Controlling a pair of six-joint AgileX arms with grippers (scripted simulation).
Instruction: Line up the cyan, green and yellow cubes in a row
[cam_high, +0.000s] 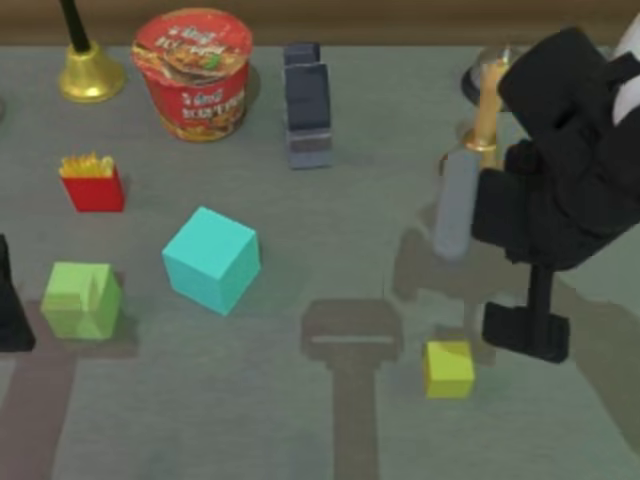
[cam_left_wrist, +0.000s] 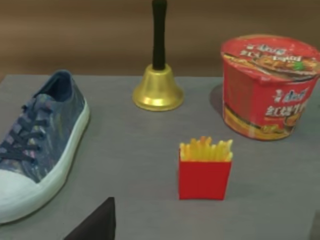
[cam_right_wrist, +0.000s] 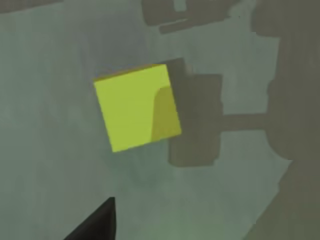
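The right gripper (cam_high: 527, 332) was held above the table at the right side, just beside the yellow cube (cam_high: 449, 369) but apart from it, and nothing was seen between its fingers; whether they were spread or pressed together could not be told. In the right wrist view the yellow cube (cam_right_wrist: 137, 107) was seen directly below, resting flat on the table (cam_high: 330, 440), turned somewhat askew to the camera and partly crossed by the arm's shadow. The cyan cube (cam_high: 211, 259) lay left of centre, rotated, and the green cube (cam_high: 81, 299) sat near the left edge, just beside the left gripper (cam_high: 12, 300), of which only a dark sliver was shown and whose finger state also could not be told. The three cubes were well apart and not yet in a row. The step in hand was judged to be the approach to the yellow cube. For that to be done well, the wrist would need to be turned so that the fingers met two opposite flat faces rather than the corners, centred over the cube, and lowered straight down before closing. The red fries box (cam_high: 93, 181), the noodle cup (cam_high: 193, 72) and the bell (cam_high: 90, 68) stood far enough back to be left undisturbed.
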